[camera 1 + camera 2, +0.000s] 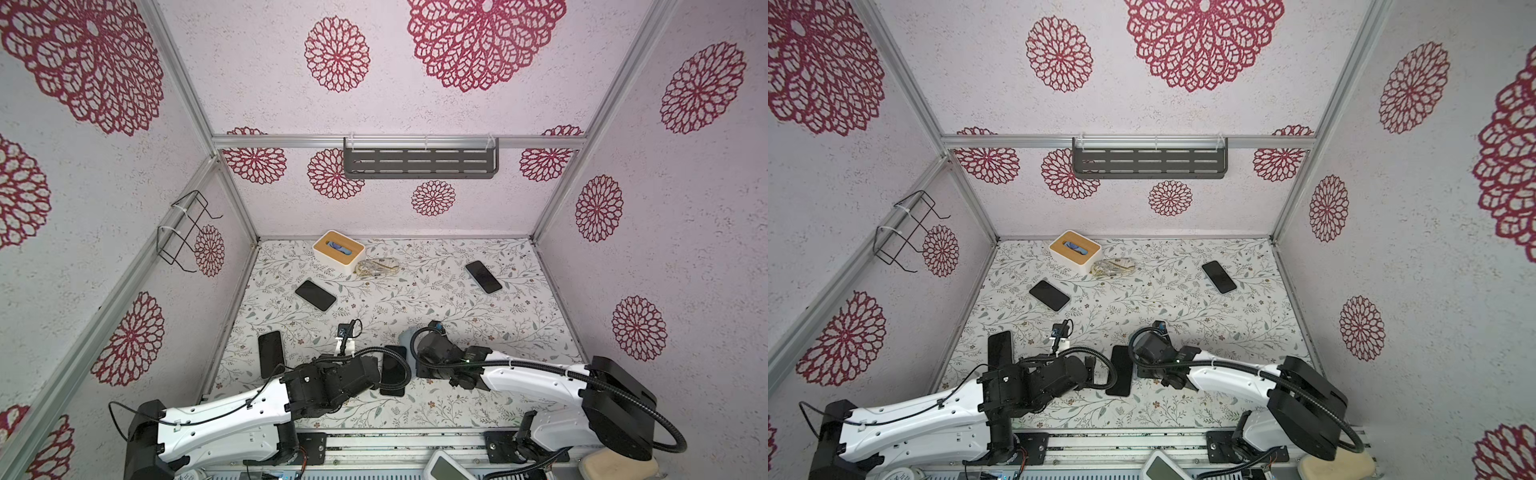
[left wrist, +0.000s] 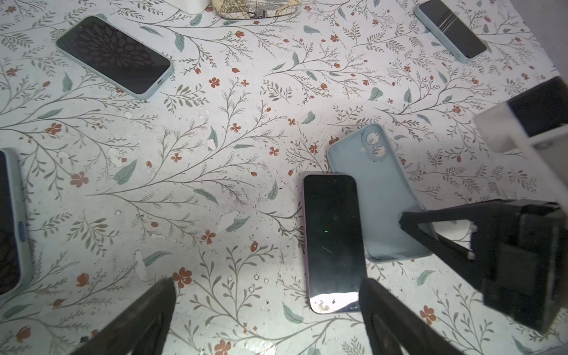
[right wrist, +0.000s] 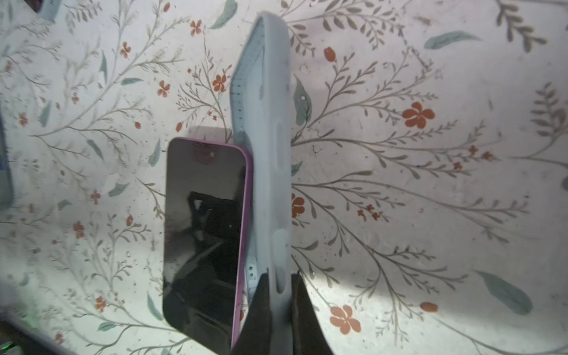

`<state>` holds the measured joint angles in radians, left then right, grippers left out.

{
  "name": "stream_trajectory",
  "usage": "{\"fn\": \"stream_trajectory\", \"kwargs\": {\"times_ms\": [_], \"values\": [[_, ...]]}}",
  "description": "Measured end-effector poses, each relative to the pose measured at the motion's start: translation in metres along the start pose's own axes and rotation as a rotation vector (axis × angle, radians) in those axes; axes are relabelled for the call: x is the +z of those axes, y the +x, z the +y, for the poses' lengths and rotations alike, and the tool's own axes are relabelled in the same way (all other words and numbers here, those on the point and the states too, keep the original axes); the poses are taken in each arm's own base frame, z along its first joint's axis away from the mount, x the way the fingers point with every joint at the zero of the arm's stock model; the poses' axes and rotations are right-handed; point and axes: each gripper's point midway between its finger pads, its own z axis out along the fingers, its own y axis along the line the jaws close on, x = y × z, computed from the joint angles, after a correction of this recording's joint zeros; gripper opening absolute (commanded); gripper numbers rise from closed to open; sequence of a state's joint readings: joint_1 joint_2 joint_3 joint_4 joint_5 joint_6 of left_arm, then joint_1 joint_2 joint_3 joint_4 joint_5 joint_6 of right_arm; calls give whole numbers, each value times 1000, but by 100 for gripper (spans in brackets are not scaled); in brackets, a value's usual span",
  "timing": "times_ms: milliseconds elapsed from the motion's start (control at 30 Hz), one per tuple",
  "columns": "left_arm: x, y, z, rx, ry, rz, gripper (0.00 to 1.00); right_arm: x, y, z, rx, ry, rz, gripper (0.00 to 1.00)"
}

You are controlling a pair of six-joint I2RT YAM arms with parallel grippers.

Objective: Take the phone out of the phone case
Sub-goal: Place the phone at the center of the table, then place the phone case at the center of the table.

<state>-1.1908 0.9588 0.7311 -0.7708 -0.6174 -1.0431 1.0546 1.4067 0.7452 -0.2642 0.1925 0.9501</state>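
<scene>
A phone with a pink rim lies screen up on the floral table, out of its cover, in both top views. Right beside it the empty light blue phone case stands tilted on its long edge, leaning against the phone. My right gripper is shut on the case's side wall near its bottom end. My left gripper is open. It hovers just short of the phone's near end, and one of its fingers is next to the phone's corner.
Three other phones in light blue cases lie about. A white box with a wooden lid and a patterned pouch sit at the back. A grey shelf hangs on the back wall and a wire rack on the left wall.
</scene>
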Motion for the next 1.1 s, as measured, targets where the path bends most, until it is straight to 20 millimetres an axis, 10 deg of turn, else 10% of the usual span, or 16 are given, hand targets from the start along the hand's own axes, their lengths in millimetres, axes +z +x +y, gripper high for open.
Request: {"fn": "stream_trajectory", "kwargs": {"times_ms": [600,1100], "values": [[-2,3,5,-110,73,-29,97,-24,-17,-22,-116,231,-139,0],[-7,-7,13,-160,80,-56,97,-15,21,-19,80,9,-123,0]]}}
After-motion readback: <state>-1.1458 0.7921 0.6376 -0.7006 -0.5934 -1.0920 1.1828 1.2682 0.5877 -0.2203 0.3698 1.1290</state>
